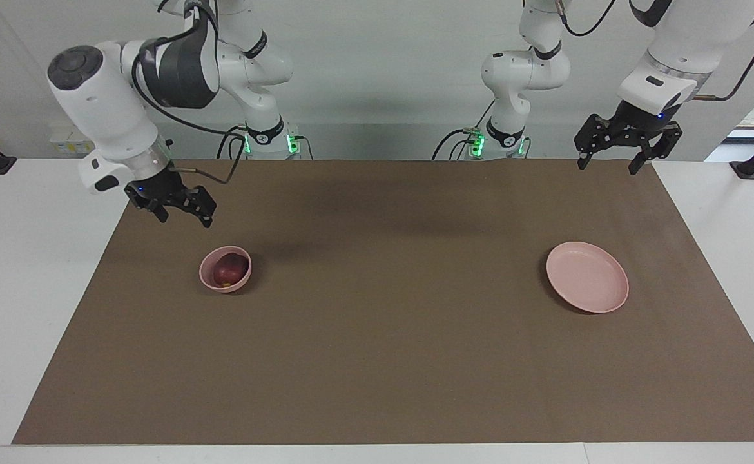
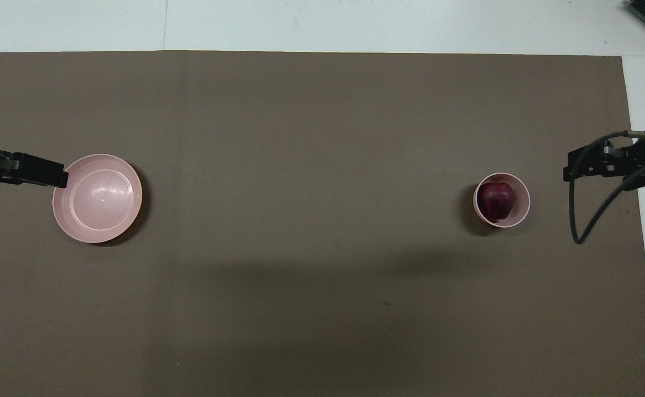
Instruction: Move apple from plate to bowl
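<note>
One apple point(image 1: 231, 266), dark red. One small pink bowl point(image 1: 208, 273). One wide pink plate point(image 1: 587, 277). One brown mat point(image 1: 390, 335) on one white counter point(image 1: 22, 270). Two robot arms, so two grippers: left gripper point(image 1: 611, 164), right gripper point(image 1: 183, 218).

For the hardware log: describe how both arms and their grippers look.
Both arms are glossy white with dark grey joint bands and green lights at the bases. The left gripper and right gripper are black and two-fingered; a thin black cable loops beside the right gripper.
</note>
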You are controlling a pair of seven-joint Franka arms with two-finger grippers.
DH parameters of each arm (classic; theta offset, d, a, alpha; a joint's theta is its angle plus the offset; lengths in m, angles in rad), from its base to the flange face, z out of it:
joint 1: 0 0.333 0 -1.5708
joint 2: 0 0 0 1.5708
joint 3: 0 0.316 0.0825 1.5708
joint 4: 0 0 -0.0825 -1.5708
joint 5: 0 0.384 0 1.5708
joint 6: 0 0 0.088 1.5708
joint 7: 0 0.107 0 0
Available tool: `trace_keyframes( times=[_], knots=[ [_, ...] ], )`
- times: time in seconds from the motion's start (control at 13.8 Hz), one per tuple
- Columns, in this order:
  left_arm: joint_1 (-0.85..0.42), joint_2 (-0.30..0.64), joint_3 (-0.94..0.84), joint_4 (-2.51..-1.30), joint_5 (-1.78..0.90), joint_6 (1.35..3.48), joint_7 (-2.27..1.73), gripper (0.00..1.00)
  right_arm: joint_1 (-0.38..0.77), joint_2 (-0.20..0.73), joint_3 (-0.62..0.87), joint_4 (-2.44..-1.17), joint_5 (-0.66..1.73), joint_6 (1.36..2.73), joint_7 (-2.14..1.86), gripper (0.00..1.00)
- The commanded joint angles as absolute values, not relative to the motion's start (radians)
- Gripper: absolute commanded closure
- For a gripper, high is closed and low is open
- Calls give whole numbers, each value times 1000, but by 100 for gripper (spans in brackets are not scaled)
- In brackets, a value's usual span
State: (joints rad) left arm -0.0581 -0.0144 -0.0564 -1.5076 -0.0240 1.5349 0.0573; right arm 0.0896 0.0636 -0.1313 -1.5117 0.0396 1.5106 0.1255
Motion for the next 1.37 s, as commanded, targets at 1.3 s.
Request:
trace_keyframes(
  times=[1.3],
  knots=[
    [-49, -23, -60, -1503, -37, 1513, 67, 0, 81, -86, -132, -1559, -18, 1493, -3, 0]
  ],
)
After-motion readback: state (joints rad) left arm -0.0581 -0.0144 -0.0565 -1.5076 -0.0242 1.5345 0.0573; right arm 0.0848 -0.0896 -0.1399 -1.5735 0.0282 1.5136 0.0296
